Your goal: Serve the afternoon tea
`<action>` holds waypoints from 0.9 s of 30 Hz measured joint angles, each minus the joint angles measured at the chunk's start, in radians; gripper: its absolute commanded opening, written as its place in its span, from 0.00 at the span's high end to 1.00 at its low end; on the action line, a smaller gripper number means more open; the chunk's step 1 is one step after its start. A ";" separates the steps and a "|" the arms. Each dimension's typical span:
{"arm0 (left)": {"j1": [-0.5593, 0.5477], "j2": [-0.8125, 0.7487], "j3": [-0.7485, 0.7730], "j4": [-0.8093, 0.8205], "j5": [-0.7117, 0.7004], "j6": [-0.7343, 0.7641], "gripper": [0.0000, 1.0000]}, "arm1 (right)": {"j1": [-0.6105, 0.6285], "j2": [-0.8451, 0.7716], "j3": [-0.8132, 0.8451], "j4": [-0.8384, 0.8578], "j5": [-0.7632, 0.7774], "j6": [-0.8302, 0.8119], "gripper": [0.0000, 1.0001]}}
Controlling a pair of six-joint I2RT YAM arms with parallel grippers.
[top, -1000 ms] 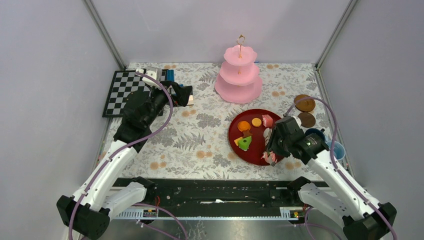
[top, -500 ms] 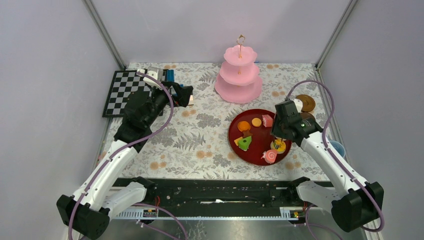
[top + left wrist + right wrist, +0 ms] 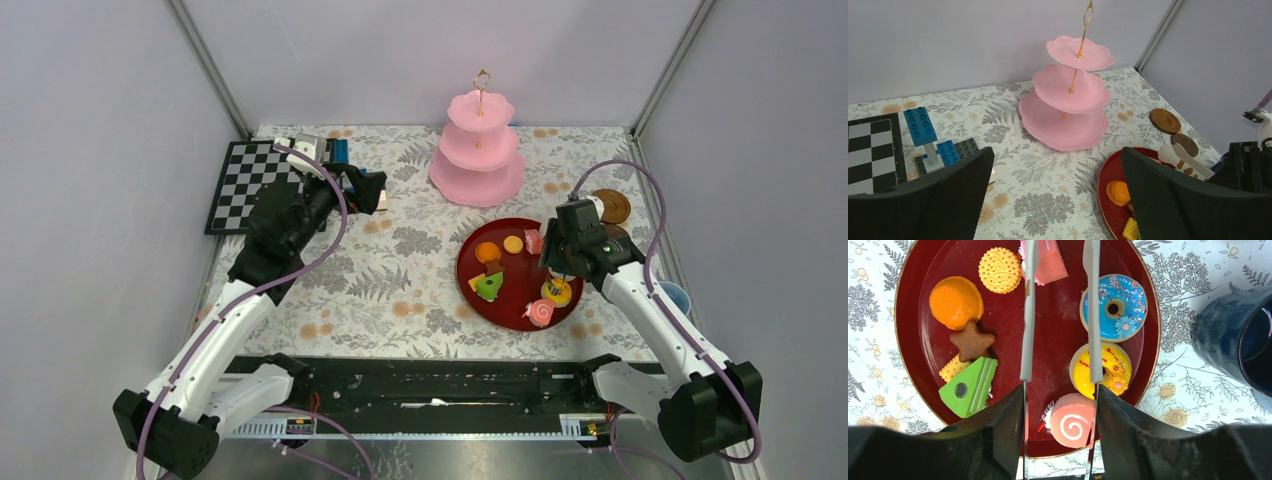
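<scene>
Right wrist view looks straight down on the dark red tray point(image 3: 1048, 325), where the right gripper point(image 3: 1060, 392) pinches the white tongs point(image 3: 1027, 315), whose two arms stand spread apart. One arm crosses the yellow donut point(image 3: 1113, 367); the blue donut point(image 3: 1120, 307) lies just beside it, and the pink swirl roll point(image 3: 1068, 422) sits near the fingers. The green wedge point(image 3: 968, 387) lies on the other side. Whether the tongs touch the donut is hard to judge. Left wrist view shows the pink three-tier stand point(image 3: 1068, 107) and brown saucers point(image 3: 1165, 120), well apart from the left gripper point(image 3: 1056, 160), its fingers spread wide on nothing.
</scene>
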 measured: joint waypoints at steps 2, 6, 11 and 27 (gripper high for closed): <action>0.000 0.000 0.000 0.000 0.000 0.000 0.01 | -0.003 0.002 -0.003 0.005 -0.003 -0.003 0.41; 0.000 0.000 0.000 0.000 0.000 0.000 0.01 | -0.008 0.014 -0.011 0.011 -0.024 -0.012 0.39; 0.000 0.000 0.000 0.000 0.000 0.000 0.01 | -0.011 0.036 -0.018 0.028 -0.052 -0.023 0.39; 0.000 0.000 0.000 0.000 0.000 0.000 0.01 | -0.014 0.087 -0.053 0.086 -0.087 -0.030 0.50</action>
